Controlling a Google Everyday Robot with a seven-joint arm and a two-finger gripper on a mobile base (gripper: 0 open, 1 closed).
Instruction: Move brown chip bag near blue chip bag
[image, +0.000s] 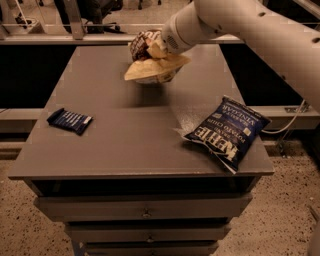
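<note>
The brown chip bag (152, 62), dark brown at its upper left and tan-yellow below, hangs in the air above the far middle of the grey table (125, 135). My gripper (156, 49) is shut on its top, at the end of the big white arm that comes in from the upper right. The blue chip bag (228, 131), glossy dark blue with white "Kettle" lettering, lies flat near the table's right front edge, to the right of and nearer than the brown bag.
A small flat dark blue striped packet (70, 120) lies near the table's left edge. Drawers (145, 210) sit under the tabletop. A rail and dark chair legs stand behind the table.
</note>
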